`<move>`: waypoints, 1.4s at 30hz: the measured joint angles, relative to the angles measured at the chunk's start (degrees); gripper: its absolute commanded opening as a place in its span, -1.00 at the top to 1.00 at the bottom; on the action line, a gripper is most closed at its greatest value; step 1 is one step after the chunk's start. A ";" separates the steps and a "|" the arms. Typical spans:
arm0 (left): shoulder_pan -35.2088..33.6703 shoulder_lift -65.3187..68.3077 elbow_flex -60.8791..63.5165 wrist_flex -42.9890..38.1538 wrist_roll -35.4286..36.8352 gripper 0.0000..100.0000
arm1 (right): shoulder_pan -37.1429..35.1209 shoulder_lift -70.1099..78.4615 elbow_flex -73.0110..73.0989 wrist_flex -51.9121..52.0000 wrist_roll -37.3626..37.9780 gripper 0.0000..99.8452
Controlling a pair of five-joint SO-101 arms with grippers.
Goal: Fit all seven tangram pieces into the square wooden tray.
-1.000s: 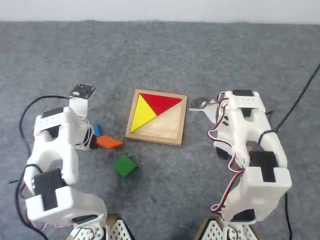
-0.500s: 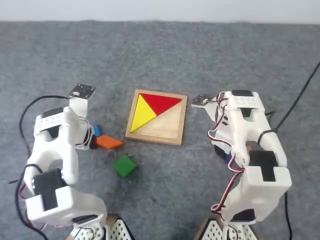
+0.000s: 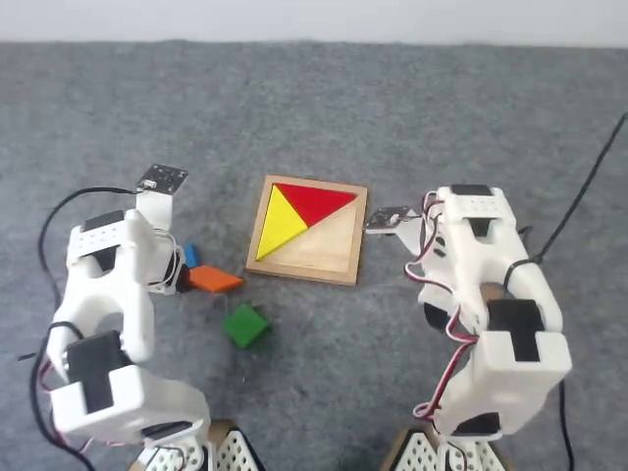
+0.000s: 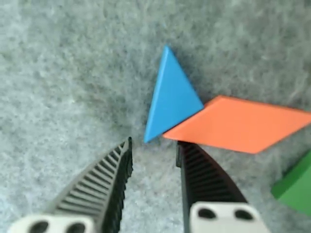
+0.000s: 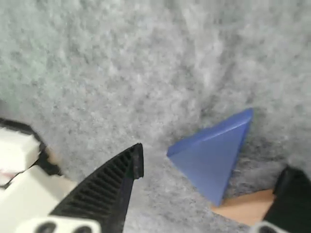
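right arm (image 3: 491,285) nearer tray (image 3: 324,257), triangle (image 5: 214,153) underneath

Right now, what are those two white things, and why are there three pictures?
They are two robot arms, the left arm and the right arm, doing a shape puzzle. One picture looks down from above. The other two come from small cameras on the wrists, showing each hand up close. The wooden tray already holds a red triangle and a yellow triangle. On the grey table, a light blue triangle, an orange piece and a green piece lie near the left hand; a darker blue triangle lies between the fingers of the right hand. Both hands are open, holding nothing.
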 measured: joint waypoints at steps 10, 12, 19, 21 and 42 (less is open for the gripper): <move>0.00 0.00 0.00 0.00 0.00 0.70 | 0.53 -0.53 0.18 -4.75 0.00 0.60; 0.00 0.00 0.00 0.00 0.00 0.70 | 0.53 -0.53 0.18 -5.71 0.00 0.65; 0.00 0.00 0.00 0.00 0.00 0.70 | 0.53 -0.53 0.00 -6.15 0.44 0.32; 0.00 0.00 0.00 0.00 0.00 0.70 | 0.09 -0.53 0.00 -4.04 0.53 0.19; 0.00 0.00 0.00 0.00 0.00 0.70 | 2.29 -0.53 0.18 -5.10 6.95 0.31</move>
